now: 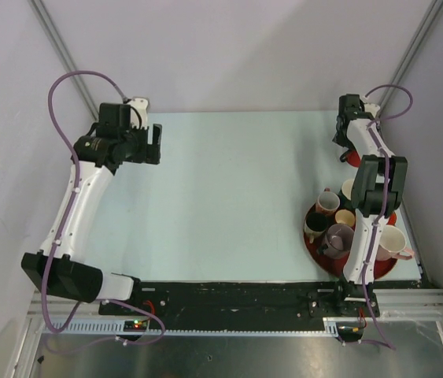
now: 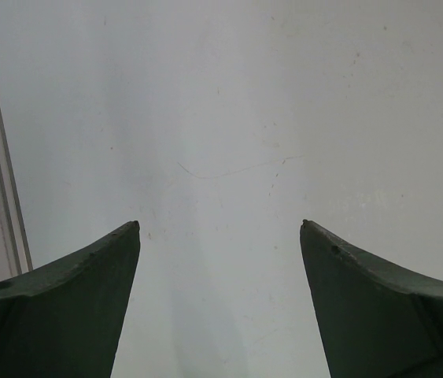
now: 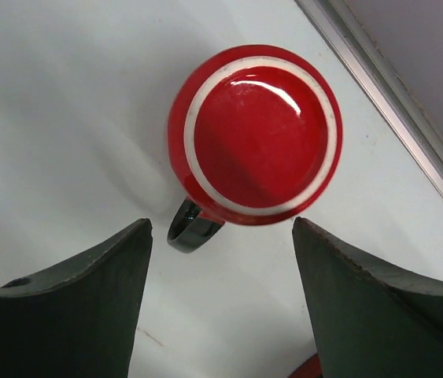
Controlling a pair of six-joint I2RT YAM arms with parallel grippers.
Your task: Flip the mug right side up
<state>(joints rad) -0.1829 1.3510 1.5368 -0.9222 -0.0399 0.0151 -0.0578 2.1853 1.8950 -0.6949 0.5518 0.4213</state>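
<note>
Red and glossy, the mug (image 3: pixel 256 134) stands mouth down on the table (image 1: pixel 229 181), its white-ringed base facing up and its dark handle (image 3: pixel 190 228) pointing back toward the right gripper (image 3: pixel 221 223). It sits just beyond the far edge of the tray (image 1: pixel 321 256), close to the side rail (image 3: pixel 386 87). The right gripper hangs above it with its fingers spread apart, the mug ahead of the tips and nothing between them. The likeliest trouble is a slip: the glaze looks slick and the body is round and wide, so a pinch that lands off-centre could squirt the mug sideways toward the rail or back into the tray. A finger coming down on the handle could twist the mug instead of gripping it. Flipping it this near the tray is also tight, I judge, since a swinging mug or wrist could knock the crockery there. The tray holds several other mugs (image 1: pixel 345 218) crowded together; most seem upright and look empty, though the right arm hides part of them. Well away from the tray, on the opposite side of the table, the left gripper (image 2: pixel 219 224) hovers over bare surface, fingers wide apart and empty.
</note>
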